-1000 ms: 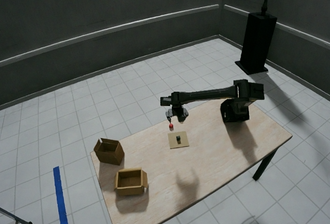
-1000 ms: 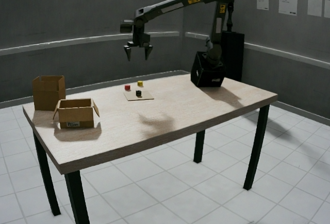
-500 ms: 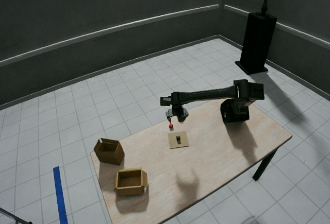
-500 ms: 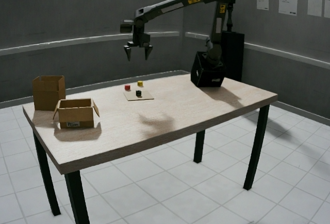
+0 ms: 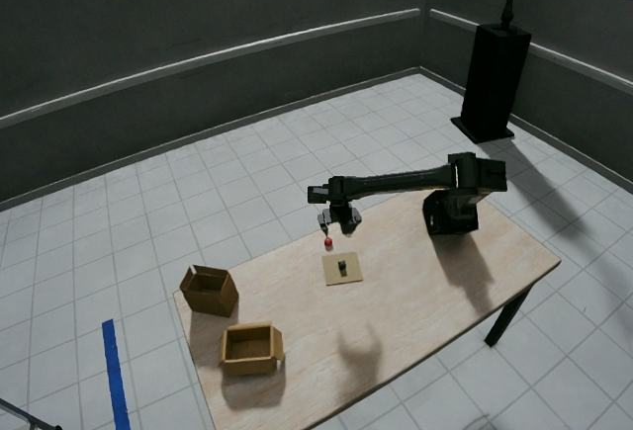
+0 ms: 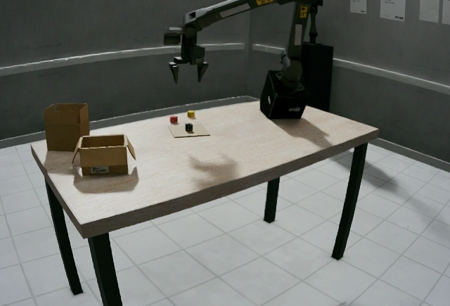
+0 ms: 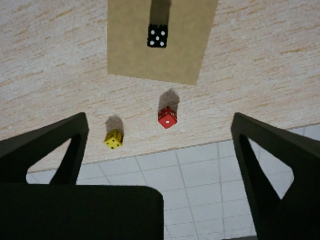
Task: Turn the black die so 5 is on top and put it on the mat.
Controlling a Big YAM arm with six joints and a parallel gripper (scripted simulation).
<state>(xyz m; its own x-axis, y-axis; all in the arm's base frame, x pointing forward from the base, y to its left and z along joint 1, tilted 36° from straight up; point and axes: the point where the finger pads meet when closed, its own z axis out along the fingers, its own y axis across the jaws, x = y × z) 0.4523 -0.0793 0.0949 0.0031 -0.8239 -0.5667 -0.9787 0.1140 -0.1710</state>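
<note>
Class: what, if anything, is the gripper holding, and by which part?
Nothing. The gripper hangs open above the table, well clear of the dice.

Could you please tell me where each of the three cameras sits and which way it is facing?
Top: high above the table's long front side, looking across it at the mat, black die and red die; whole arm shows.
Exterior: standing height off a table corner, facing the wall; arm, base and open claw show.
Wrist: on the claw, looking down at the table edge; only the two fingers and a dark part of the claw's body show.
Shared: all show the black die on the mat; exterior and wrist also show the yellow die.
</note>
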